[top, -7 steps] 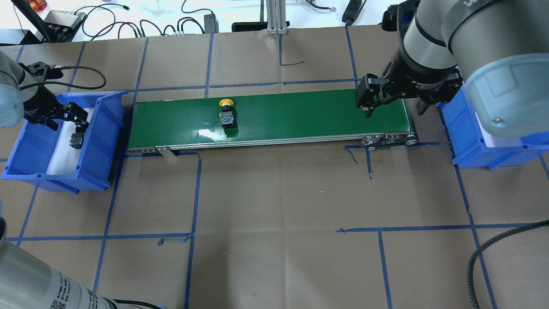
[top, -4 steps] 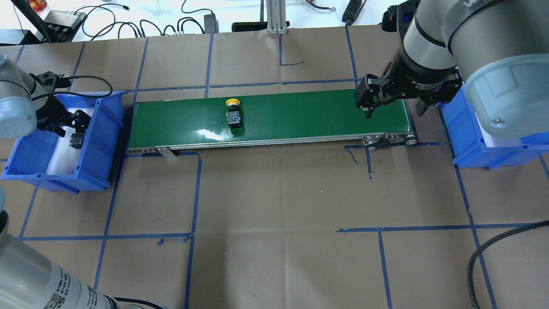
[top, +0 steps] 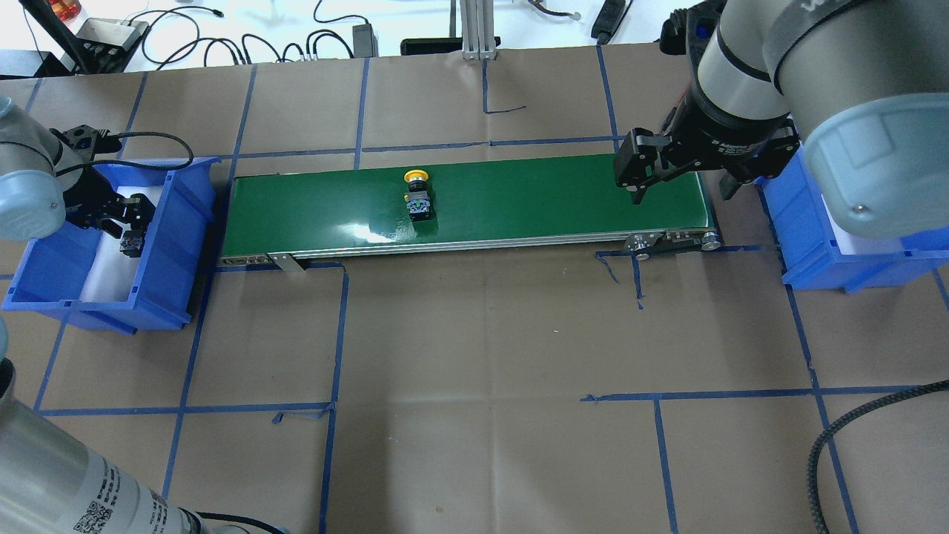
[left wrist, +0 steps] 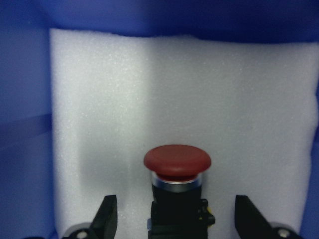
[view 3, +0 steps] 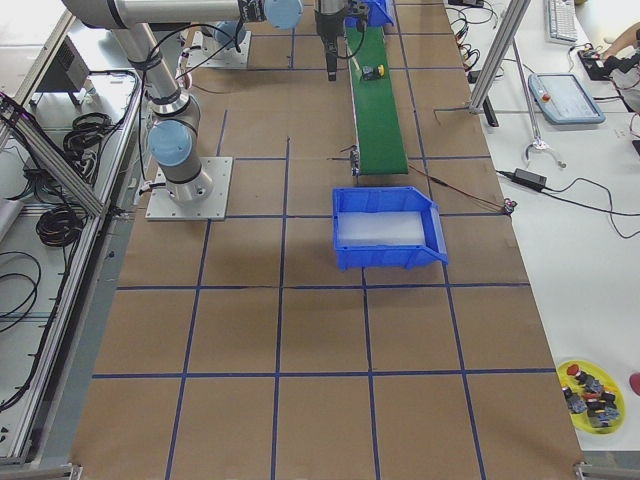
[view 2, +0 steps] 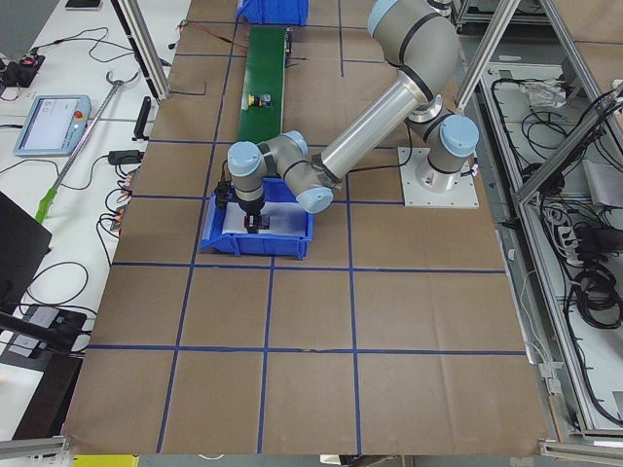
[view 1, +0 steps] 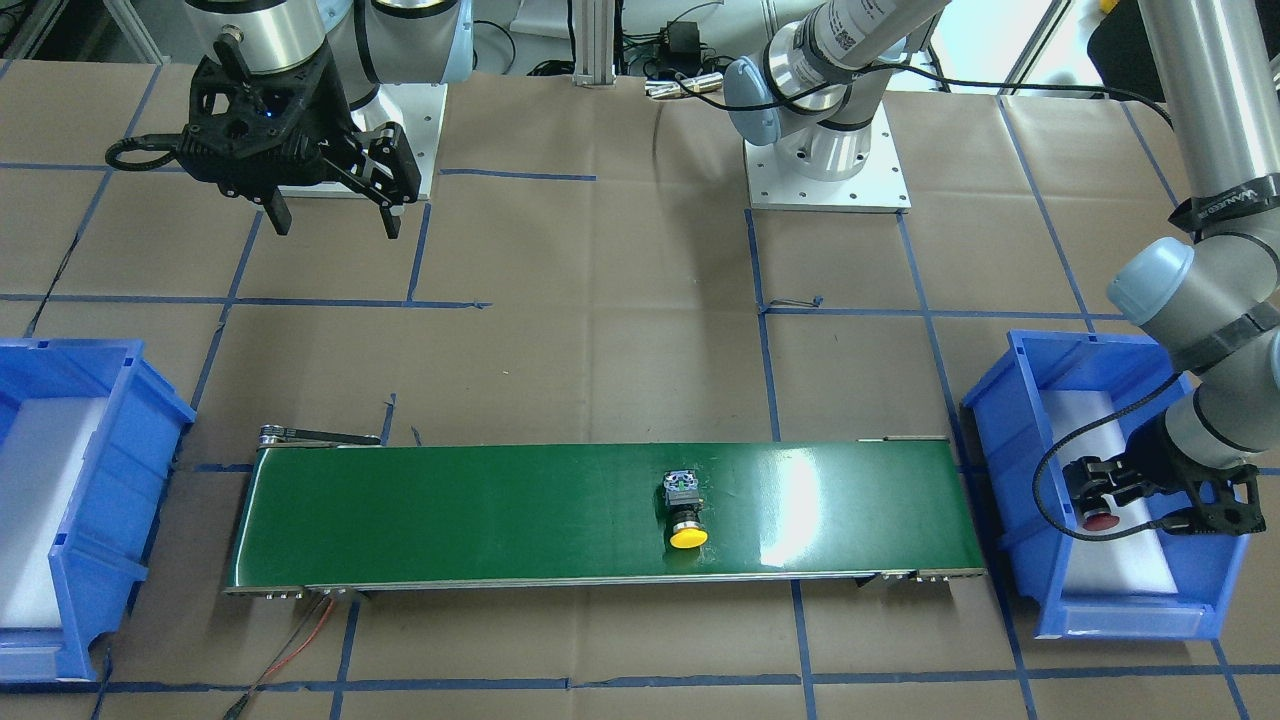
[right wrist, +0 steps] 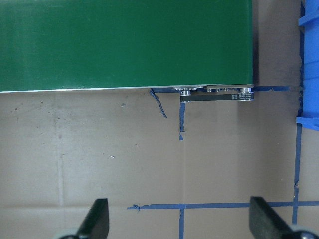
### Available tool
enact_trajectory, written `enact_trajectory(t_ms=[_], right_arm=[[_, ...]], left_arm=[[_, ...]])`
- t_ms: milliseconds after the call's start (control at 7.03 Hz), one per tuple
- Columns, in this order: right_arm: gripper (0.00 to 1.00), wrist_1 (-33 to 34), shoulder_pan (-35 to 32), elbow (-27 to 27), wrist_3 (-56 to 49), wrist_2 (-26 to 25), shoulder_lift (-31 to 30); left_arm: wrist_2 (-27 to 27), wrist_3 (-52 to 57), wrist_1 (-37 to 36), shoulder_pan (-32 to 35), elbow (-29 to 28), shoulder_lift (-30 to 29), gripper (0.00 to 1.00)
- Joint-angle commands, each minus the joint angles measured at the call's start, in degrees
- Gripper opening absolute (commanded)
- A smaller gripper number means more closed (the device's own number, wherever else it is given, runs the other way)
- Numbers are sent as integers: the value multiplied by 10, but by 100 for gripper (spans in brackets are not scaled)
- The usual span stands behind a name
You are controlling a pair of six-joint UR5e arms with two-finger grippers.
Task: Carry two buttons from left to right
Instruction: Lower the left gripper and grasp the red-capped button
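My left pincer (left wrist: pixel 178 219) is down inside the blue box (top: pixel 169 282) on my left side. Its two fingers (left wrist: pixel 106 216) are apart. The red button (left wrist: pixel 177 162) sits right between them, with a little gap on each side, so I am not squeezing it yet. The button's long way runs straight out from my pincer. The red cap points away from me and the black body points back toward my wrist. That means my fingers stand on the two sides of the body, which I think is a good place to pinch. I would just close and then lift.

The yellow button (top: pixel 419 194) lies on its side on the green belt (top: pixel 534 200). It is between my two pincers and well apart from both. Its cap points to the belt's far edge.

My right pincer (top: pixel 680 191) hangs above the table beside the belt's end, near the other blue box (top: pixel 815 252). Its fingers are wide apart and hold nothing. The yellow button lies off to its side, along the belt, toward my left pincer.

The red button is far from my right pincer, so my left one must take it.
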State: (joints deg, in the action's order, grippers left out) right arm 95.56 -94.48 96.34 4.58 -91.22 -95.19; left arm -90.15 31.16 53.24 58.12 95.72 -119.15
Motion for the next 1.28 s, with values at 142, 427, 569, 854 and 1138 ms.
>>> enact_trajectory(t_ms=[142,427,569,854,1138], right_arm=[[100,0,0,-1,0,0,0],[100,1,0,-2,1,0,0],[100,0,0,-2,1,0,0],[100,0,0,-2,1,0,0],[100,1,0,-3,2,-1,0]], left_arm=[[1,-1,10,2,-9,10,0],[1,0,69,4,-34,42,0],[0,3,127,3,-67,60,0],[0,6,241,9,-142,82,0],[-2,-2,295,50,-177,98,0]])
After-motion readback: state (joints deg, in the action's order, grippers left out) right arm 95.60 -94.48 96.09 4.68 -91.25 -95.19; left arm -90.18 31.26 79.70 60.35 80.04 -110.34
